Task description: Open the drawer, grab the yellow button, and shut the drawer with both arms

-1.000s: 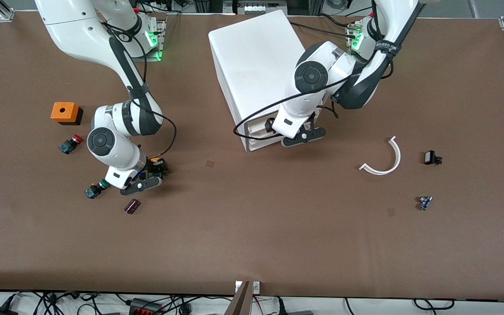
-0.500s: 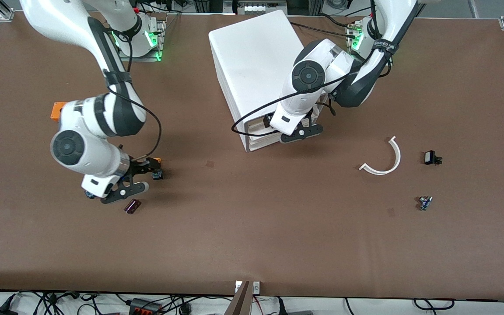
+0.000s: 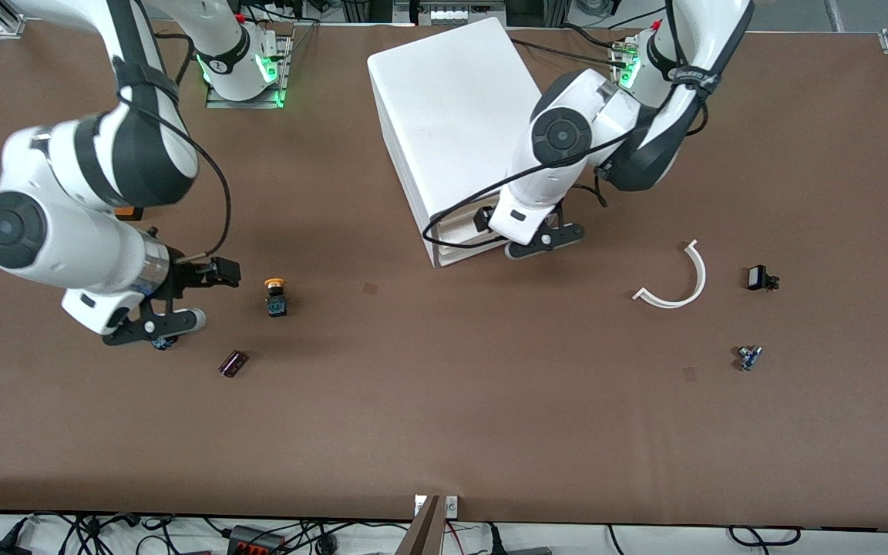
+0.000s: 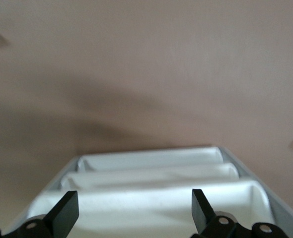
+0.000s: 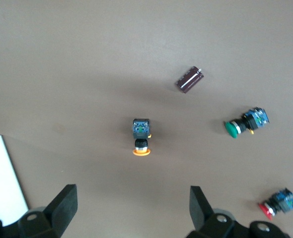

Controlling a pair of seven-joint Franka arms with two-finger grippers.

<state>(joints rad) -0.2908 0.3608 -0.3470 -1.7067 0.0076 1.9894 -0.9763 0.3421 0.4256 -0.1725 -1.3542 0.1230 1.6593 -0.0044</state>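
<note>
- Since the right gripper [image 3: 182,297] was held mostly open low over the button [image 3: 276,297] a second ago, it has been lifted clear and drawn toward the right arm's end of the table, jaws now spread wide and holding nothing.
- Nearest the front camera among that cluster, a small dark cylinder [image 3: 233,363] is seen lying on the table [image 3: 444,416], with the green-capped button [image 5: 246,124] close by (largely hidden under the right gripper in the front view).
- Slightly farther off, the button is left lying on its side on the bare table, orange-yellow cap pointing away from the front camera, well apart from the cabinet [image 3: 452,131]; the release is judged complete, so the "take button" step appears done.
- Farther still, the red-capped button [image 5: 280,203] is picked out only by the right wrist camera.
- At the cabinet's front, the left gripper [image 4: 131,208] is held with its fingers wide apart, gripping nothing, just above the drawer [image 4: 151,206], which is seen pushed nearly flush with the two below it.
- What remains is judged to be confirming the drawer is fully shut; a small gap cannot be ruled out.
</note>
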